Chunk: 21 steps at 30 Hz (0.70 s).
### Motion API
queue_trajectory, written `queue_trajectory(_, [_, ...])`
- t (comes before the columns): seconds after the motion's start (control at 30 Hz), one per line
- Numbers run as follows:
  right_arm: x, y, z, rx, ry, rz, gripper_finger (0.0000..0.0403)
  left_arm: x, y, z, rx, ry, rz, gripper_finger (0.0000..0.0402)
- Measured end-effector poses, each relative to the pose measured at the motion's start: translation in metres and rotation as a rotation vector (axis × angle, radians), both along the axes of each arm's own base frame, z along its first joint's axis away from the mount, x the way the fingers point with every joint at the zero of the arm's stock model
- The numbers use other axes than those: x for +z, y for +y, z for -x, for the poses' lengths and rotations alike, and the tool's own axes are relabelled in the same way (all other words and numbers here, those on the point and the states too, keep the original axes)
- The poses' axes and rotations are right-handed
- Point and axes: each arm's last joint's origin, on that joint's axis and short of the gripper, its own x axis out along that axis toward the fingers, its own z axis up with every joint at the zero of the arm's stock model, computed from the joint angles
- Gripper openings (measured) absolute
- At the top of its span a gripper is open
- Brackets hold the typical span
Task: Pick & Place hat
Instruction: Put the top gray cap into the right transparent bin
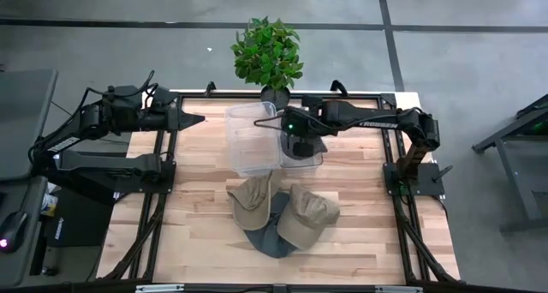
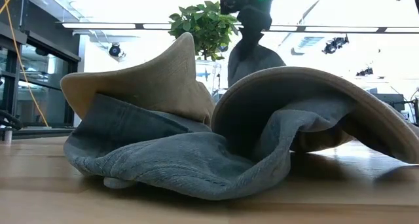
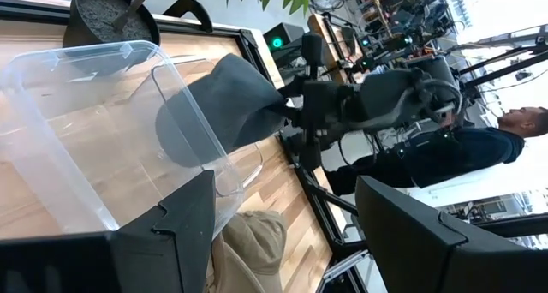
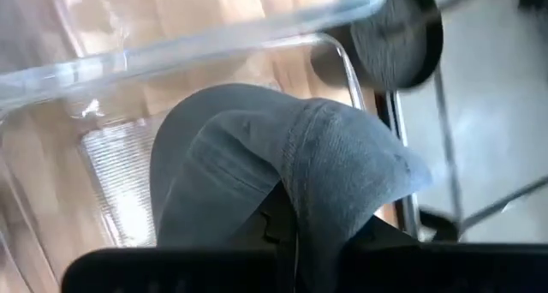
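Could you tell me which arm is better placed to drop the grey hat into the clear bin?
The right. Its gripper is shut on the grey hat over the clear bin, so it need only release. The left gripper waits open at the table's far left edge, holding nothing.

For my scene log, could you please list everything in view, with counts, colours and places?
Clear plastic bins: two, side by side at the table's far middle.
Dark grey cloth hat: one, held over the right-hand bin.
Tan caps: two, in the near-centre pile.
Blue-grey hat: one, under the tan caps.
Green potted plant: one, at the far edge.
Wooden table: one, light wood.
Person: one, in dark clothes beyond the table.
Left gripper: open, waiting at far left.
Right gripper: holding the dark grey hat.
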Motion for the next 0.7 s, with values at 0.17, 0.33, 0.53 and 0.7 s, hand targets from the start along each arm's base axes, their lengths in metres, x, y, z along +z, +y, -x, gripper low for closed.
queue_trajectory(0.17, [-0.001, -0.008, 0.002, -0.112, -0.067, -0.135, 0.0017, 0.0, 0.0, 0.0, 0.0, 0.0, 0.0, 0.0241])
queue_trajectory(0.33, [-0.001, -0.017, 0.003, -0.193, -0.106, -0.192, 0.0017, 0.0, 0.0, 0.0, 0.0, 0.0, 0.0, 0.0241])
queue_trajectory(0.53, [-0.001, -0.033, 0.006, -0.276, -0.147, -0.262, 0.0017, 0.0, 0.0, 0.0, 0.0, 0.0, 0.001, 0.0241])
queue_trajectory(0.7, [-0.001, -0.04, 0.007, -0.283, -0.163, -0.322, 0.0017, 0.0, 0.0, 0.0, 0.003, -0.004, 0.015, 0.0241])
